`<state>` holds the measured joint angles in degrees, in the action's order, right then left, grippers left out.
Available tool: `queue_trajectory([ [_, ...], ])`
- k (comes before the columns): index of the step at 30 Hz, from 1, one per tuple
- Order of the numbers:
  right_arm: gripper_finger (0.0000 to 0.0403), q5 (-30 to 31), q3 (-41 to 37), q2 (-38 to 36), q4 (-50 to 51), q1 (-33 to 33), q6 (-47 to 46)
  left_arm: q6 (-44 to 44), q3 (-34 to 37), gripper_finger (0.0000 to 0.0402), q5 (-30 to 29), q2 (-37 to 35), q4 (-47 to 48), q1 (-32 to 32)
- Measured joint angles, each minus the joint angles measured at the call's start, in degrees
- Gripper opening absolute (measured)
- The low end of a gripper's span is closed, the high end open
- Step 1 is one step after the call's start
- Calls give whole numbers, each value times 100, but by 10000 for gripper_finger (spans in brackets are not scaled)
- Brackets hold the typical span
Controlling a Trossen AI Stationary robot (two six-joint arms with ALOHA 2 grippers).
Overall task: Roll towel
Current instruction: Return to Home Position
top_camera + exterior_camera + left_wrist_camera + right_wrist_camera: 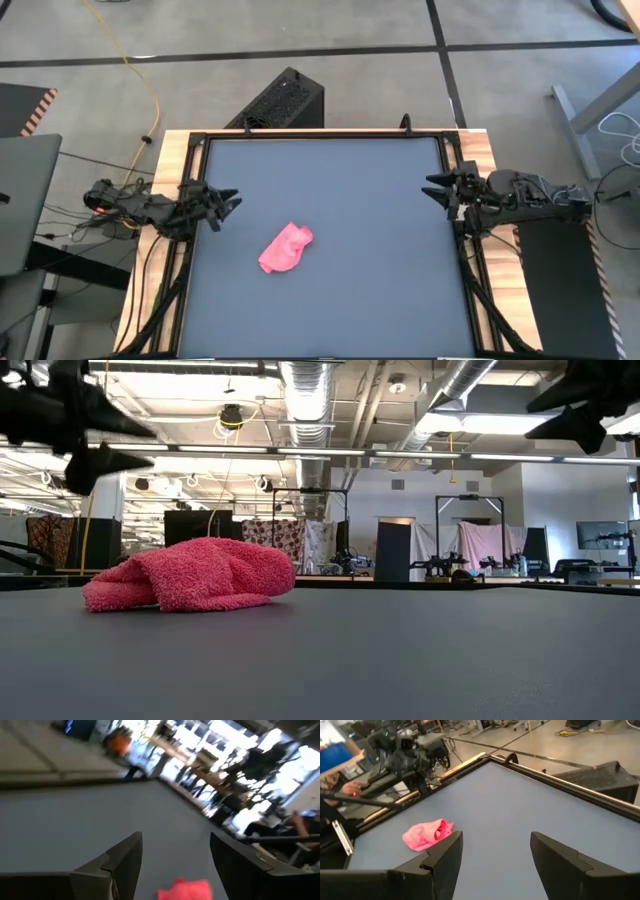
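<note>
Ceiling strip lights (330,452) give bright, even light, with white glare in the left wrist view.

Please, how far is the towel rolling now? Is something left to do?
Done: nothing yet; the towel lies on the mat as a loose bundle, not a neat roll, and nothing touches it. In hand: nothing; the left tool and right tool are open and empty at the mat's side edges. Left: spreading out the towel and rolling it.

Fluffy, looped-pile cloth — a small bright pink towel (190,575) — on a smooth, matt dark grey table mat (350,200), flanked by pale bare wooden boards (478,150).
</note>
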<state>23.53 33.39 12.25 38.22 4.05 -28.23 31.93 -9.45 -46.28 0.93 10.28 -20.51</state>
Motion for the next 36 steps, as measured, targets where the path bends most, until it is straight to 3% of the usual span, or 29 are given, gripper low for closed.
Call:
queue_trajectory([
  [4,260,-25,0,7,203,-52,-325,995,11,222,-259,-55,543,-1],
  [7,260,-44,0,44,333,-52,-372,989,9,222,-151,42,460,0],
  [9,260,-70,0,46,434,-52,-306,430,9,222,494,42,279,0],
  [13,260,-127,0,41,219,-38,456,-947,9,222,2318,42,-365,-2],
  [16,260,-452,0,31,-70,-35,1009,-1887,6,222,3077,40,-818,-7],
  [20,260,-805,-92,15,-624,-37,1485,-2451,4,222,3067,40,-843,-7],
  [28,260,-1128,-1214,-109,-1816,-35,1637,-2173,340,222,2947,-87,-846,19],
  [36,260,-1174,-2087,-117,-2965,-46,1672,-2399,883,222,3231,-75,-2065,327],
])
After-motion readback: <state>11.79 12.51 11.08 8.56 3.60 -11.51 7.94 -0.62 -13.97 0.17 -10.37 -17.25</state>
